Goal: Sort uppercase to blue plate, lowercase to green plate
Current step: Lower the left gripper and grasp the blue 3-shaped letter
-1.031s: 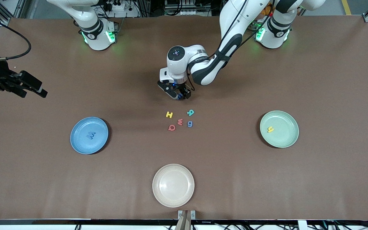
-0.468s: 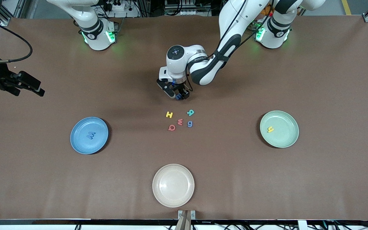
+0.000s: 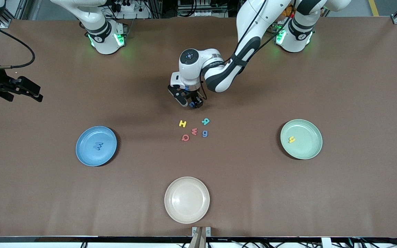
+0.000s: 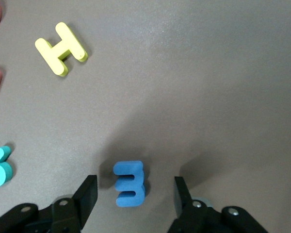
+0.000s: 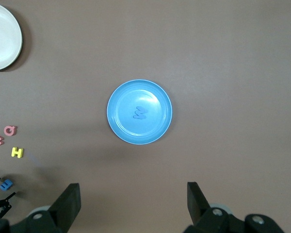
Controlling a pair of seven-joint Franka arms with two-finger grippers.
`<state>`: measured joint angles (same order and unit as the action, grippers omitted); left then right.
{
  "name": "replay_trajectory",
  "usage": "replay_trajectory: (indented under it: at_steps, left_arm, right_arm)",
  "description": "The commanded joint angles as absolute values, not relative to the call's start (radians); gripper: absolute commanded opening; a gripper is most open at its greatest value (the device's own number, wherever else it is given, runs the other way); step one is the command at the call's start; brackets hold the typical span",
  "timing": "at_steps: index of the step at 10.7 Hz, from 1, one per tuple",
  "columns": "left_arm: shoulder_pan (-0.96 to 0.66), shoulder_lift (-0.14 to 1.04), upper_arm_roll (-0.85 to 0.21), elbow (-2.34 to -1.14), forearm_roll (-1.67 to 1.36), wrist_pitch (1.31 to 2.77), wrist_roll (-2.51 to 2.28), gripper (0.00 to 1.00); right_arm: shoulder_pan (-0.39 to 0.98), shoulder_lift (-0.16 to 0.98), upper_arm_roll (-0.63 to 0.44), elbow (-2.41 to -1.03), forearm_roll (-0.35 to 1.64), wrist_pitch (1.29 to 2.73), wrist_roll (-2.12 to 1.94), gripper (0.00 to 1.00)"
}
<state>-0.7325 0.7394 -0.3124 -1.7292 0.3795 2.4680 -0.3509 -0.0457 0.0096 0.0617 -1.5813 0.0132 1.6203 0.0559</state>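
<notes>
The left gripper (image 3: 192, 102) hung low over the middle of the table (image 3: 357, 86), just above a small blue letter m (image 4: 130, 183). In the left wrist view its two fingers (image 4: 86, 194) stood apart, one on each side of the blue m with clear gaps, and the letter lay flat on the table, not held.

Nearer the front camera than the m lay a loose cluster of letters: the yellow H (image 3: 183, 123), the teal R (image 3: 205, 121), the red w (image 3: 194, 131), the blue g (image 3: 205, 133) and the red Q (image 3: 185, 137), each apart from its neighbours.

The blue plate (image 3: 84, 155) sat toward the right arm's end of the table and held the blue W (image 3: 98, 146) near its centre. The green plate (image 3: 310, 150) sat toward the left arm's end and held the small yellow h (image 3: 292, 139). A cream plate (image 3: 187, 213) stood nearest the front camera, between the two coloured plates.

The right gripper (image 3: 29, 91) waited high over the right arm's end of the table. In the right wrist view its fingers (image 5: 72, 199) were spread wide with nothing between them, and the blue plate showed well below.
</notes>
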Motion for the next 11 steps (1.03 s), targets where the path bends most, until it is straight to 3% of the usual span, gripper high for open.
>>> replay_trajectory:
  at_steps: [1,7,11]
  left_arm:
    - [-0.729,0.749,-0.314,-1.717,0.410,2.474,-0.339,0.69]
    - [-0.732,0.755,-0.311,-1.717,0.411,2.477,-0.330,0.61]
    - [-0.729,0.755,-0.310,-1.720,0.411,2.491,-0.299,0.50]
  right_arm:
    - [-0.051,0.017,0.063,-1.574,0.002,1.614,0.046,0.95]
    - [-0.049,0.029,0.063,-1.569,0.009,1.620,0.046,0.90]
    - [-0.051,0.029,0.061,-1.572,0.005,1.612,0.046,0.95]
